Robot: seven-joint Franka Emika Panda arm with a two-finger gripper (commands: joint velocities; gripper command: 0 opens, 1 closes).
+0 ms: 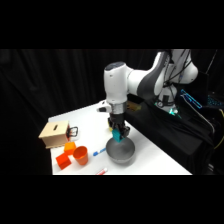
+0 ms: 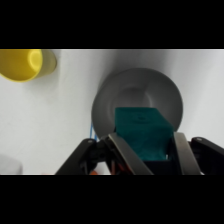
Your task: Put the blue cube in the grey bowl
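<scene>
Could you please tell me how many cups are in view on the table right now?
2. An orange cup stands near the table's front left, beside an orange-red block; a yellow cup shows at the wrist view's upper left. Others may be hidden.

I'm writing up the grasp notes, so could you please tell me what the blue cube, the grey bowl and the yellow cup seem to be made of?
Blue cube: probably matte plastic or painted wood; flat teal faces, no glare.
Grey bowl: looks like brushed metal; smooth, with a soft sheen inside.
Yellow cup: likely glossy plastic; saturated colour and a bright rim.
</scene>
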